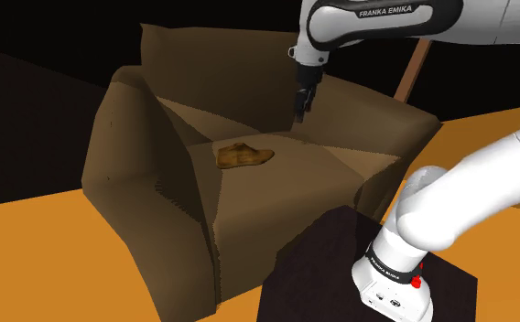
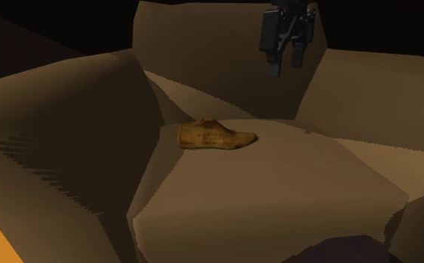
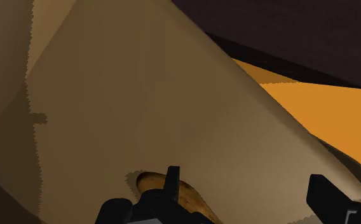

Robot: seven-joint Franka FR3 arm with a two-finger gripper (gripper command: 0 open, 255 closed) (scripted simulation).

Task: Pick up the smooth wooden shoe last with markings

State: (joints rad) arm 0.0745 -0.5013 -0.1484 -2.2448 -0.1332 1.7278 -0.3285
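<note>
- Starting nearest the shoulder camera, the dark box stand (image 1: 308, 265) sits at the lower right of the frame. The white arm's base (image 1: 394, 274) is planted on its top.
- The arm (image 1: 487, 183) climbs out of the frame's right edge and comes back in along the top. It ends over the chair near the upper middle.
- An orange floor (image 1: 29, 256) spreads around the stand and under a brown armchair (image 1: 148, 183), which takes up the middle and left of the shoulder view.
- The shoe last (image 1: 244, 155) lies on the armchair's seat cushion, near the centre of that view, resting low and flat. Its surface is a smooth, mottled tan-brown.
- In the second exterior view the shoe last (image 2: 216, 137) sits just left of centre. Its taller heel end is toward the frame's left and its toe points right. Faint darker marks show on its side.
- The gripper (image 1: 304, 102) hangs in the air above the back of the seat, up and to the right of the last, with its fingers pointing down.
- From the second exterior view the gripper (image 2: 285, 66) is at the upper right of centre, well apart from the last.
- In the wrist view the gripper (image 3: 244, 178) has its black fingers spread wide with nothing between them. One finger (image 3: 172, 181) crosses in front of the shoe last (image 3: 190, 196).
- Farthest back, the chair's backrest (image 1: 222, 55) rises toward the top of the shoulder view, with a black area (image 1: 48, 37) behind it.
</note>
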